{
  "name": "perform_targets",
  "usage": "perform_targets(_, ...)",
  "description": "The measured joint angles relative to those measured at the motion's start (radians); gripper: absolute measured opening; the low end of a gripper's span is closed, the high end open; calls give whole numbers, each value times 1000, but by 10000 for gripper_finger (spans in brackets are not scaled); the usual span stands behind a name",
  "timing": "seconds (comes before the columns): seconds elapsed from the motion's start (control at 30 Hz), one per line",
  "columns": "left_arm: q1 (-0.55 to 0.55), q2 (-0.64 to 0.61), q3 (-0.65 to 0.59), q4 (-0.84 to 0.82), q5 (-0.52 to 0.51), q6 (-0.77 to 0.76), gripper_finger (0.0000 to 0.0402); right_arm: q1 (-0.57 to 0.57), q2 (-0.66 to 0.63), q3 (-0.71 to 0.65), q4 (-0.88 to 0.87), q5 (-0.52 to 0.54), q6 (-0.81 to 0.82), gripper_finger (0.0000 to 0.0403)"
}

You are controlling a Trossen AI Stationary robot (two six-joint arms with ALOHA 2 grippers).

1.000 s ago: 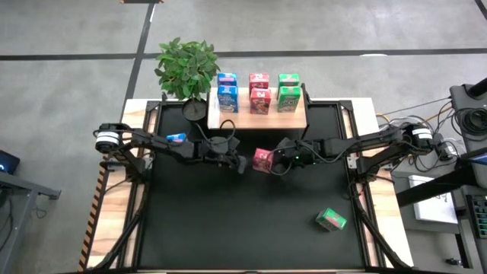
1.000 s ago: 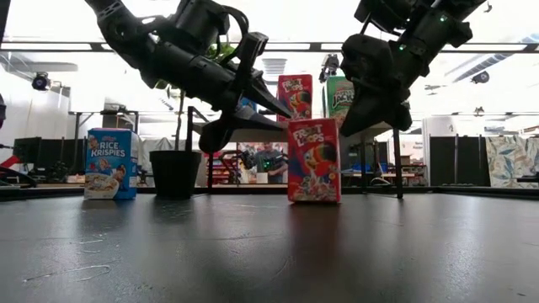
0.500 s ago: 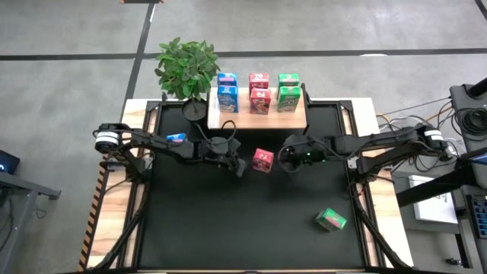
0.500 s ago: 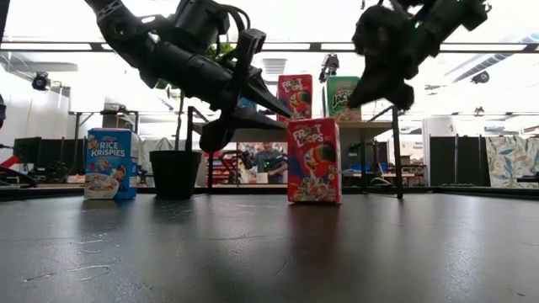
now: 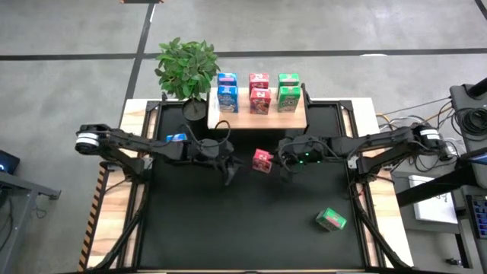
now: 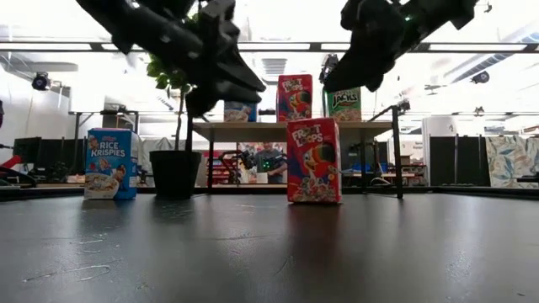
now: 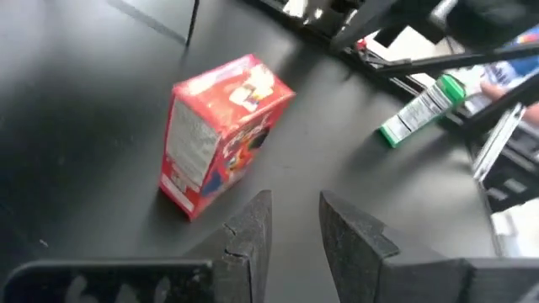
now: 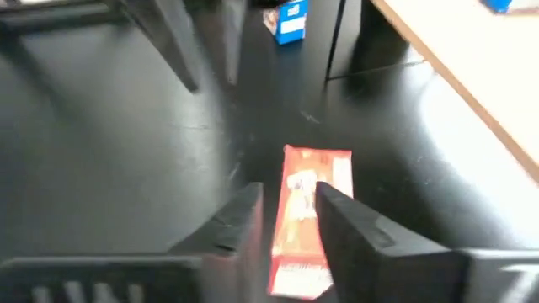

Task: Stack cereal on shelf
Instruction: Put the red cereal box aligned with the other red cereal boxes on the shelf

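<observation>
Black matting is bearing an upright Froot Loops carton (image 5: 262,160) flanked by the nearly closed, empty left gripper (image 5: 228,172) and right gripper (image 5: 287,167), the right one nearer.

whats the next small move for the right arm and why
Probably lower the right gripper onto the red box and close. That box stands upright and alone on the mat before the shelf, the jaws sit slightly apart and line up over it in the right wrist view, and the left gripper grips nothing.

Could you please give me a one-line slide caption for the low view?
Upright Froot Loops carton stands free on the black mat, flanked above by the left end effector and right end effector.
</observation>
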Motion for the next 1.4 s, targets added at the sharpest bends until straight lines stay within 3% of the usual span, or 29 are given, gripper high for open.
perform_targets(0.17,-45,-69,-2,-27,-25,134,84,0,89,73,-7,46,-82,182)
perform_targets(0.3,-85,-116,-3,-34,-55,210,84,0,159,163,-135,89,-83,240)
perform_targets(0.53,-135,-200,-5,-52,-60,306,84,0,277,295,-345,107,-24,284)
perform_targets(0.7,-149,-254,-5,-74,-62,337,84,0,353,354,-436,149,-14,276)
perform_targets(0.9,-150,-290,-5,-90,-62,345,84,0,397,384,-447,142,-22,227)
perform_targets(1.17,-150,-320,-5,-111,-62,378,84,0,387,386,-445,129,-14,153)
perform_targets(1.4,-150,-342,-5,-110,-62,424,84,0,348,420,-489,67,-10,142)
